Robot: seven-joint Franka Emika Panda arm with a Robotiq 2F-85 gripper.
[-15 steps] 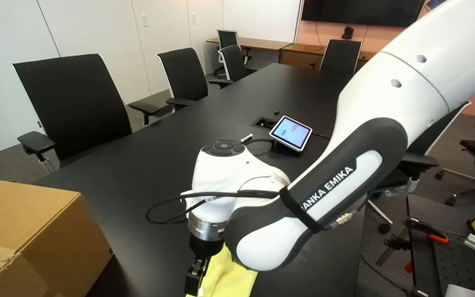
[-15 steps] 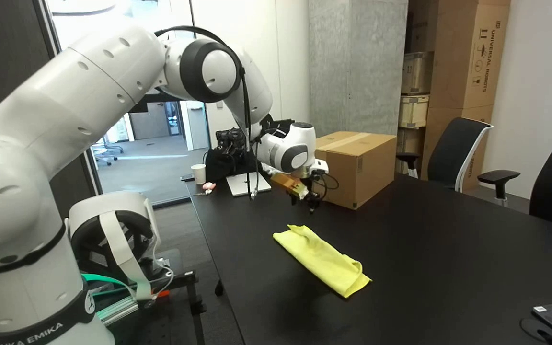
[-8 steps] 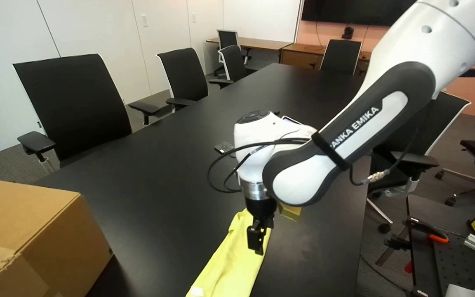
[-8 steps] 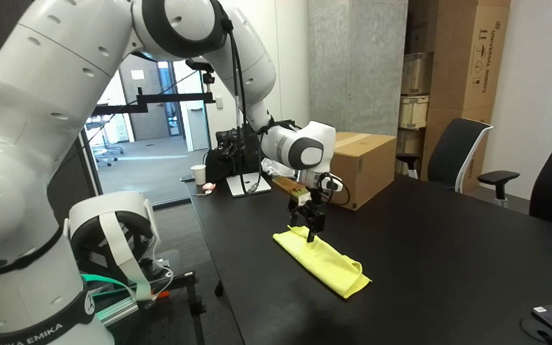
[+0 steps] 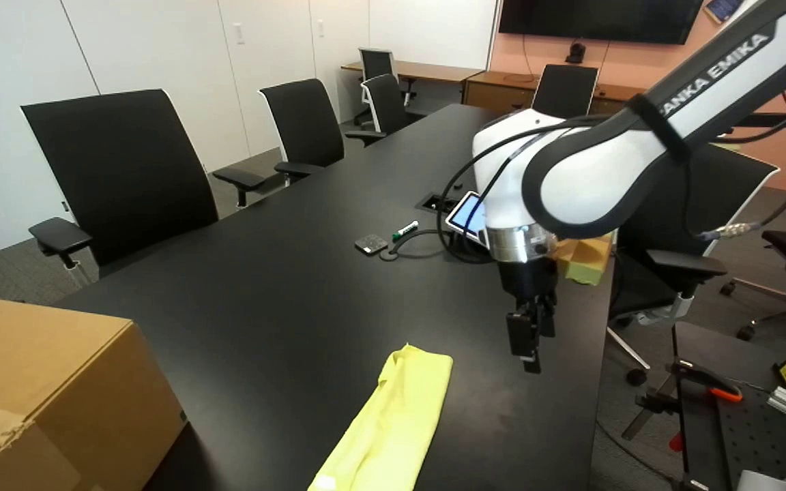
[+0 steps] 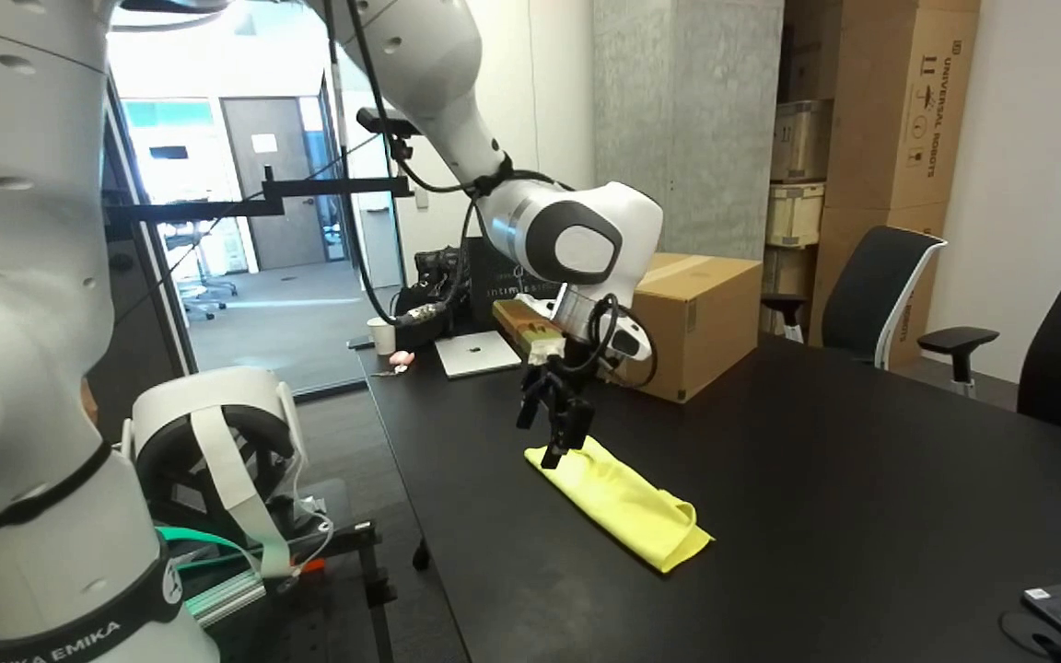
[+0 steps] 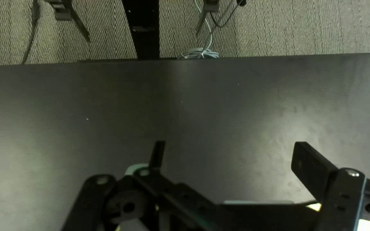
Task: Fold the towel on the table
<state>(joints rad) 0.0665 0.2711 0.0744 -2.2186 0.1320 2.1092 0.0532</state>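
Observation:
The pale-yellow towel (image 5: 400, 416) lies on the black table (image 5: 263, 341) as a long, narrow, wrinkled strip. It also shows in an exterior view (image 6: 627, 506), with a loose corner raised at one end. My gripper (image 5: 540, 349) is in the air above the table, to the side of the towel and apart from it. In an exterior view the gripper (image 6: 540, 444) overlaps the towel's far end. In the wrist view the gripper (image 7: 230, 147) has its fingers wide apart with nothing between them. The towel is not clearly visible there; only small bright yellow patches show behind the right finger.
A cardboard box (image 6: 687, 322) stands on the table beyond the towel. A tablet (image 5: 467, 215), a green marker (image 5: 405, 230) and a small dark pad (image 5: 370, 245) lie farther along. A laptop (image 6: 478, 354) and a white cup (image 6: 383, 334) are near the table's edge.
My gripper has moved from over the towel across to its side, toward the table's long edge, staying open now. The towel has not visibly moved.

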